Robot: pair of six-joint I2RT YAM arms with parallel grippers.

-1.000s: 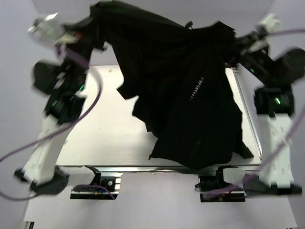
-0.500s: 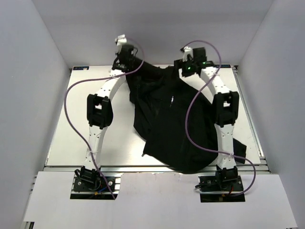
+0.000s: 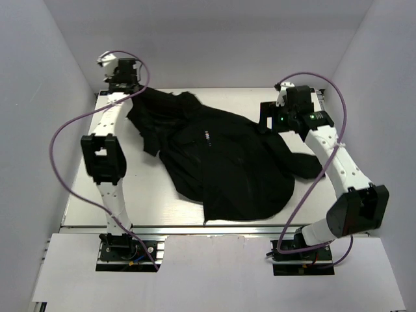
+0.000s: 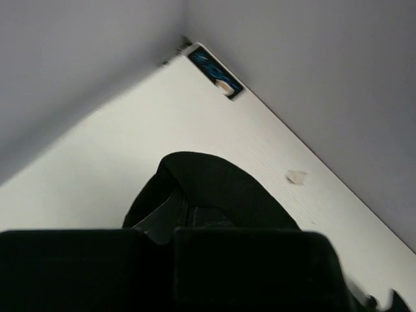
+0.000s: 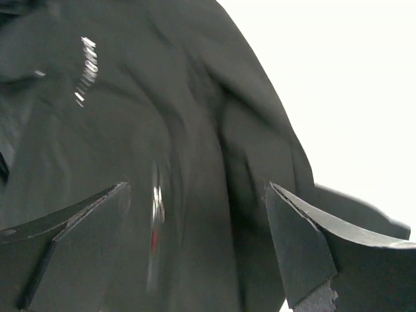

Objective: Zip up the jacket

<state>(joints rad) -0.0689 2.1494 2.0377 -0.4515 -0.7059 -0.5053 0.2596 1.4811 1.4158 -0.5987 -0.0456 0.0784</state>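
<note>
The jacket lies crumpled on the table. Its long axis runs diagonally from the left end effector toward the near right.

Left end effector: fully closed. In the wrist view a fold of black fabric emerges just beyond its tips, so it appears to pinch the far-left edge of the jacket. Which part of the garment this is cannot be told.

Right end effector: fingers spread wide, holding nothing. It hovers over the jacket's far-right part, with fabric directly beneath the gap between the fingers.

Governing relation: the bulk of the jacket lies below the right end effector and extends to its left and toward its base. From the left end effector the bulk extends away to the right. The right arm is therefore the nearer to the jacket body.

A pale dotted mark lies between the two end effectors. The zipper line is not clearly resolved; the right wrist view shows only blurred glints. Locate the zipper before closing the right end effector.
</note>
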